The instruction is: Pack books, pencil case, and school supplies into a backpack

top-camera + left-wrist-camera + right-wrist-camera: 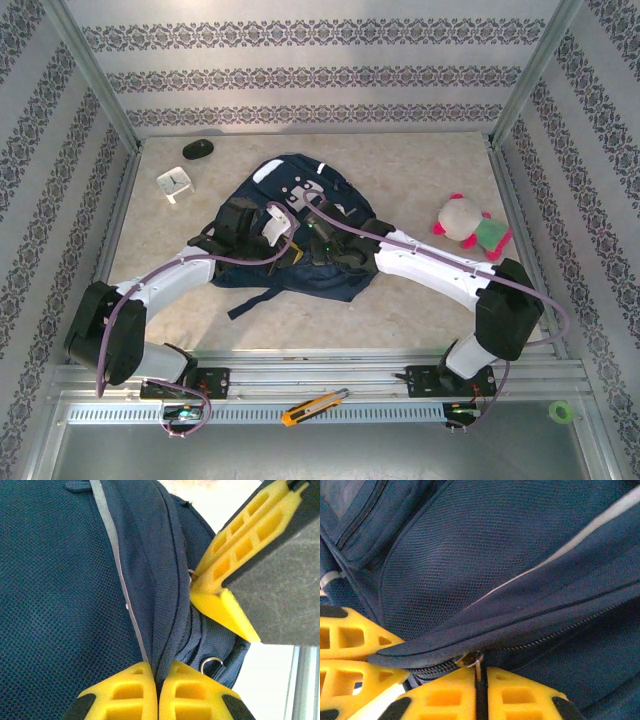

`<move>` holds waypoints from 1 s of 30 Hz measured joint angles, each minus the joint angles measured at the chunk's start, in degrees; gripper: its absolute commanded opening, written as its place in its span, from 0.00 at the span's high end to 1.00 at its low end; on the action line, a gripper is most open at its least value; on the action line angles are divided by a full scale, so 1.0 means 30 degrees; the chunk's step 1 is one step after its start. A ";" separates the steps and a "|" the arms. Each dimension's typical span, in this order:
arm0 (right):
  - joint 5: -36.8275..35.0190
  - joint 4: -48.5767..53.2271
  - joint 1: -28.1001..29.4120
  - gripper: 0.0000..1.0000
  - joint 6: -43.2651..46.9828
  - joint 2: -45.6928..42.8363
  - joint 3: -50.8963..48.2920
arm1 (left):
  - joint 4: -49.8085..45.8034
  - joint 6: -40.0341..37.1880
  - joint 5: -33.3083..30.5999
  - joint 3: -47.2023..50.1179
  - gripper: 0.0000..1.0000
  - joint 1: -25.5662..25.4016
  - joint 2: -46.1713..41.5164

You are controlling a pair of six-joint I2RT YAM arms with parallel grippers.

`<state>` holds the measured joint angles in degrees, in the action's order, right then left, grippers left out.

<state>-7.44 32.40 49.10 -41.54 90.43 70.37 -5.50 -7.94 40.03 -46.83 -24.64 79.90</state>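
The navy-blue backpack [300, 200] lies flat in the middle of the table, and both arms reach in over its near half. My left gripper [289, 246] [158, 676] is shut on a fold of backpack fabric [162, 630] beside the zipper. My right gripper [319, 243] [479, 676] is shut on the metal zipper pull [476, 661] at the slider. Its yellow fingers [225, 575] also come in from the upper right in the left wrist view. The left fingers [350, 655] sit close on the left in the right wrist view. Books, pencil case and school supplies are out of view.
A black mouse [197, 149] and a small white clock [174, 183] lie at the back left. A pink-green plush toy [470, 226] sits to the right of the backpack. A yellow-orange utility knife [313, 406] rests on the front rail, with a green tape roll [560, 410] further right.
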 measured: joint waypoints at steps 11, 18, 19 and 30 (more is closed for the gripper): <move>0.3096 -0.0685 -0.4124 1.00 0.2324 -0.1792 -0.2273 | -0.2849 -0.5574 -0.1421 -0.0175 1.00 0.0189 -0.1741; 0.5770 -0.2200 -0.5865 1.00 0.3818 -0.1960 -0.3810 | -0.4226 -0.8102 -0.2280 0.0415 0.58 0.0255 -0.3184; 0.5887 -0.2477 -0.5887 1.00 0.3942 -0.1960 -0.4029 | -0.4597 -0.7854 -0.2455 0.0415 0.48 0.0284 -0.3337; 0.6229 -0.4240 -0.5268 1.00 0.4291 -0.2280 -0.6076 | -0.4736 0.3504 -0.9602 0.2433 0.30 0.2076 -0.7045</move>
<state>11.25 19.68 33.30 -28.67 83.59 52.14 -19.70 2.57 11.22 -39.53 -18.41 58.76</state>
